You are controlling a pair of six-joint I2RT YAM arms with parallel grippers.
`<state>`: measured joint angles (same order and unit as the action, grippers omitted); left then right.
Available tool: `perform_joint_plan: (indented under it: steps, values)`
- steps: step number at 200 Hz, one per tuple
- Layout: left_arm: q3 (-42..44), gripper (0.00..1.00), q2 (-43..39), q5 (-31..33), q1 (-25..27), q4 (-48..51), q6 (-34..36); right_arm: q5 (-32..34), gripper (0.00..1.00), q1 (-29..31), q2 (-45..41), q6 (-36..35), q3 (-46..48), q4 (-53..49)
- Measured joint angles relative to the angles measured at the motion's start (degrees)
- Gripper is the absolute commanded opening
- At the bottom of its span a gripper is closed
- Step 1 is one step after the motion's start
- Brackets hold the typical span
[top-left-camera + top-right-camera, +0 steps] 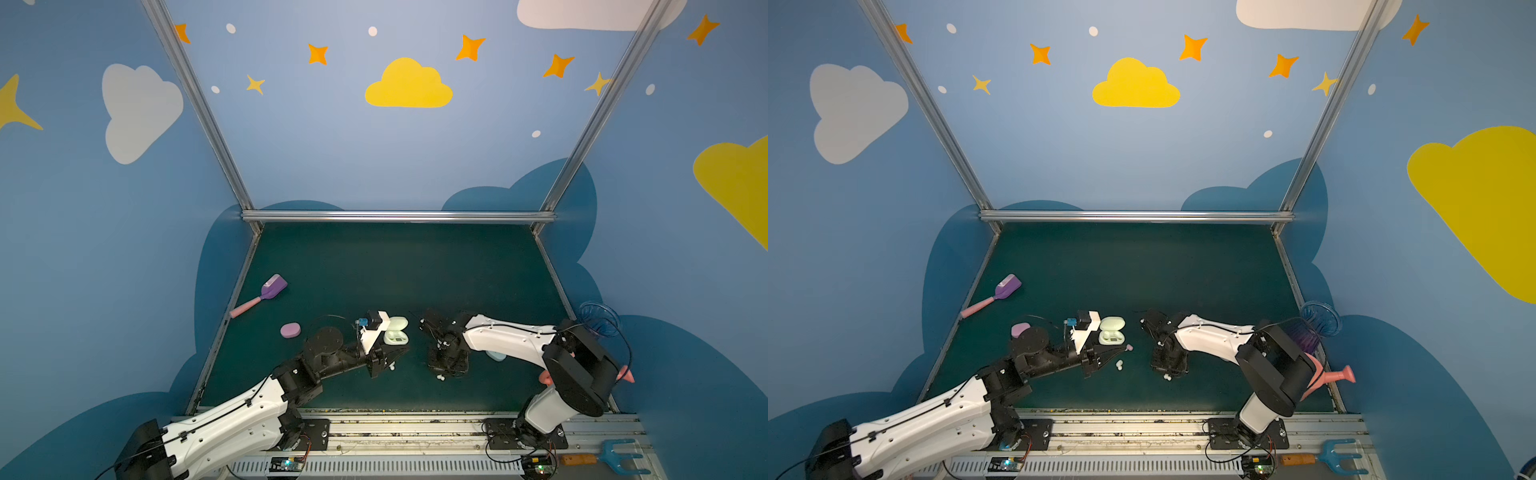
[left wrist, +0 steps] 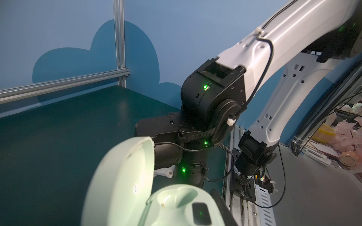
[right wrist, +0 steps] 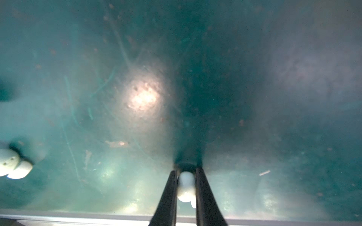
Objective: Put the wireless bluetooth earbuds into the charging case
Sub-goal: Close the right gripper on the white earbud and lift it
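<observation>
Two oval plastic cases: a closed lilac case at left, then the open mint-green charging case, its visible socket empty. The left gripper has one finger against it, grip unclear. Rightward, the right gripper clamps a whitish bean-shaped earbud on the dark green mat; next seems lifting it across to that socket.

tops: high, same table | left wrist: sideways | right wrist: down, close
</observation>
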<state>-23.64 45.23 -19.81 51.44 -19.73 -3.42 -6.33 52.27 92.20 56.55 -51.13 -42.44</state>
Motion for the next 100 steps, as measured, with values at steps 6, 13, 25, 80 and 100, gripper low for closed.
perform_joint_plan:
  steps: [6,13,25,80,100]
  values:
    - [0.0,0.12,0.0,0.0,0.0,0.1,0.0,0.0,0.13,0.0,-0.2,0.0,0.0,0.1]
    - [0.0,0.12,0.0,0.0,0.0,0.2,0.0,0.0,0.13,0.0,-0.6,0.0,0.2,0.2]
    - [0.0,0.14,0.2,0.0,0.0,0.2,0.0,0.3,0.13,-0.1,-1.9,0.0,0.6,0.2]
    - [0.0,0.13,2.5,-0.7,0.0,-0.7,0.1,1.6,0.12,-3.7,-13.8,-1.1,1.9,0.5]
    - [-0.2,0.13,3.9,-1.4,0.0,-1.1,0.2,2.2,0.12,-5.7,-19.1,-2.0,2.0,0.6]
